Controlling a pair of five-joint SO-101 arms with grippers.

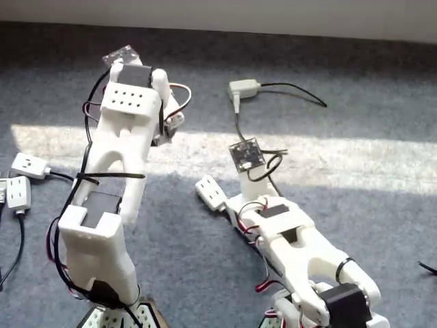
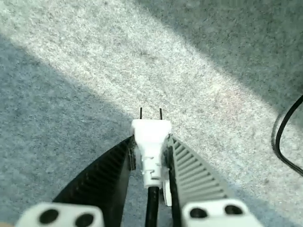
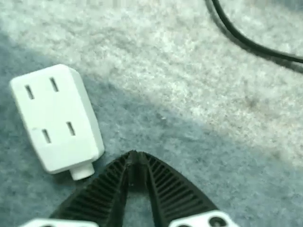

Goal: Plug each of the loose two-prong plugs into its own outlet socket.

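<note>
One plug [image 2: 150,131] tight in L hand [image 2: 150,144]

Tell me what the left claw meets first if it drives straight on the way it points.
The left claw is shut on a white plug, prongs leading. Ahead lies sunlit carpet, so the prongs would probably touch carpet first; depth is unclear.

From above we overlook the whole carpet [image 1: 382,219]; wrist cameras peer closely past the left gripper [image 2: 150,140] and right gripper [image 3: 137,157] (patches of it).
</note>
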